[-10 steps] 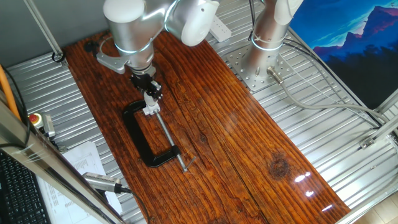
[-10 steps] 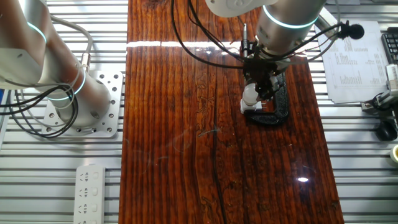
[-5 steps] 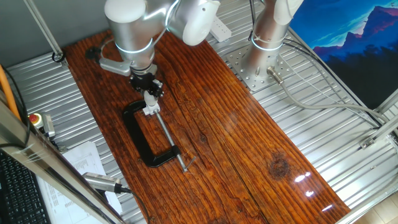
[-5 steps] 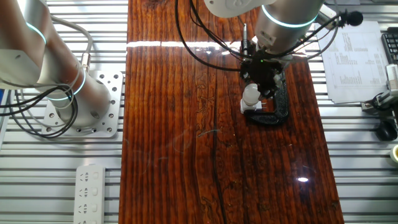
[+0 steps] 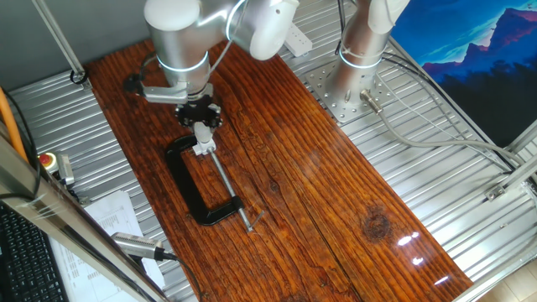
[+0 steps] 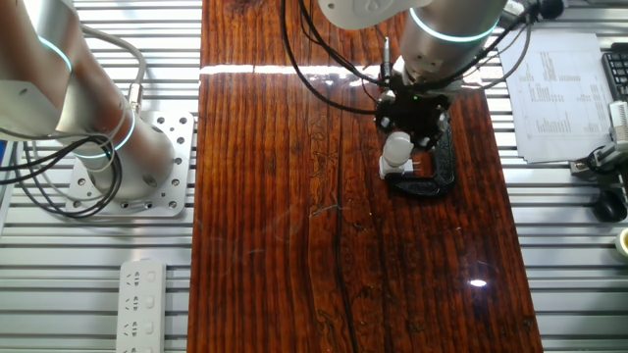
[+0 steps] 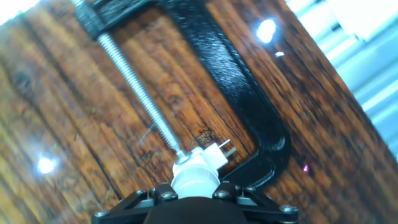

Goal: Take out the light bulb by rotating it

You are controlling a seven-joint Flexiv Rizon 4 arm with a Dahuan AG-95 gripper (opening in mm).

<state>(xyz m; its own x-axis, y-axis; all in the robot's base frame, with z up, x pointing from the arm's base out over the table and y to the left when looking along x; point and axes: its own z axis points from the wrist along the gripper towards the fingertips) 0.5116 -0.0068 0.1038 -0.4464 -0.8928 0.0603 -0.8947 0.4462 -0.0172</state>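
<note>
The gripper [image 5: 201, 117], clenched on the light bulb [image 6: 396, 146] at upper centre-right above the black C-clamp [image 7: 249, 106], has rotated since a second ago, so I judge the unscrewing is under way.

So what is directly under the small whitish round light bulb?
The small whitish round light bulb sits on a small white square socket block, held in the black C-shaped clamp. The block's underside is hidden.

This was a robotics lab. A wooden bench [image 5: 277, 151] sat on ribbed metal flooring [image 5: 419, 168], with a second robot base [image 6: 108, 147] bolted beside it, a power strip [image 6: 145, 294], an emergency stop button [image 5: 49, 160] and a keyboard [image 5: 25, 260].
</note>
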